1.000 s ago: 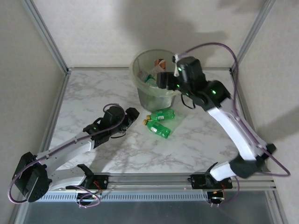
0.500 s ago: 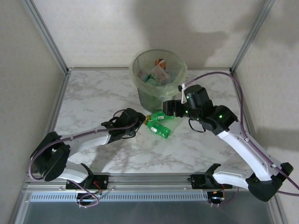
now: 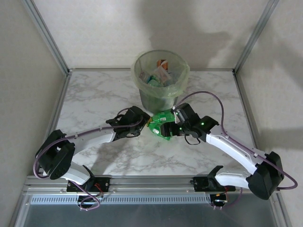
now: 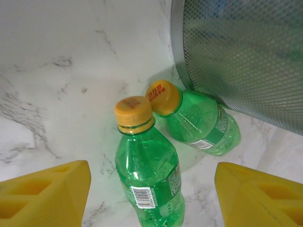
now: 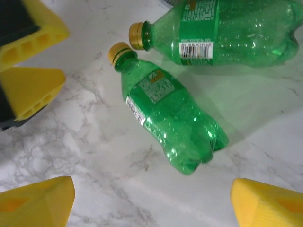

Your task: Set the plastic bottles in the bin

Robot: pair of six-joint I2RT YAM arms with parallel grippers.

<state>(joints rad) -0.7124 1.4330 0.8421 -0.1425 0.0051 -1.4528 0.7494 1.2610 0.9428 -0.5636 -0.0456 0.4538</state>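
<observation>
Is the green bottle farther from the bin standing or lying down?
Lying down. The green bottle rests lengthwise on the marble table, cap pointing sideways, beside a second green bottle that also lies flat.

The bin (image 3: 158, 100) stands at the back middle of the table (image 3: 94, 94), with several bottles (image 3: 158, 73) piled inside it. Just in front of its foot, two more lie on their sides on the table. The far bottle (image 4: 203, 120) is close beside the bin's wall and the near bottle (image 4: 149, 182) is toward the arms, their caps close together. The left gripper (image 3: 141, 124) sits at their left, and the right gripper (image 3: 164, 128) hangs above them from the right.
</observation>
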